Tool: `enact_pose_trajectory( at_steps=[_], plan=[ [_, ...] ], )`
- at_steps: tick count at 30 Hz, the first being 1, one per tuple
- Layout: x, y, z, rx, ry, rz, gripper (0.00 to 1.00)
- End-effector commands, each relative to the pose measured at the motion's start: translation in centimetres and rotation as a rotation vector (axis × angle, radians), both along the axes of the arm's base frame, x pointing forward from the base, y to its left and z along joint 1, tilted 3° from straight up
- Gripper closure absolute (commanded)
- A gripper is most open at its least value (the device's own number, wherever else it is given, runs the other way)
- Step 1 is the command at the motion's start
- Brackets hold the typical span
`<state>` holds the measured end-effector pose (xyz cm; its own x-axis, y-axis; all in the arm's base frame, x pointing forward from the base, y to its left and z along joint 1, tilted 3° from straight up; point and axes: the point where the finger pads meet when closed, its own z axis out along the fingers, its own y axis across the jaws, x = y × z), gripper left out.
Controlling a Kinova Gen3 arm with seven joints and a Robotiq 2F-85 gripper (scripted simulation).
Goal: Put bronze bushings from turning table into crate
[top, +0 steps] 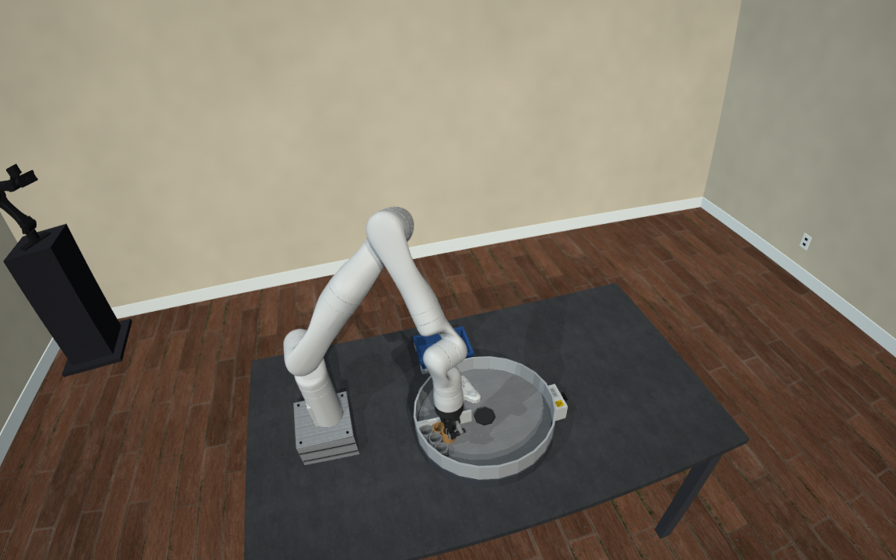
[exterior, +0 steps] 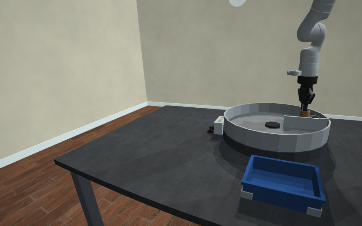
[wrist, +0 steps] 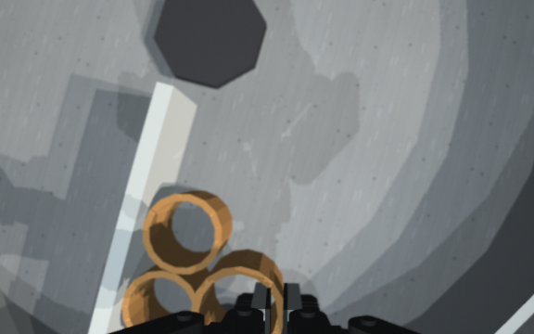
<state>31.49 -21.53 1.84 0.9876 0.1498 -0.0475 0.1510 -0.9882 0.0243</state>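
My gripper is shut on the wall of a bronze bushing and holds it upright just above the turning table's floor, near the left rim. Two more bronze bushings stand close beside it, against a white divider bar. Steel bushings stand by the rim on the same side of the bar. The turning table is a grey walled disc. The blue crate stands on the desk beside it, empty.
A black hub sits at the turning table's centre. A small white control box is fixed to its outer wall. The arm's base stands on the dark desk to the left.
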Motion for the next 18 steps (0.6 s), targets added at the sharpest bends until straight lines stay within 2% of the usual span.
enact_pose_trajectory(
  at_steps=[1,14,18],
  plan=[
    [0.19,0.01,0.46,-0.002,-0.005,0.002,1.0],
    [0.19,0.02,0.61,-0.002,-0.005,0.002,1.0],
    [0.21,0.03,1.2,-0.002,-0.004,0.002,1.0]
  ],
)
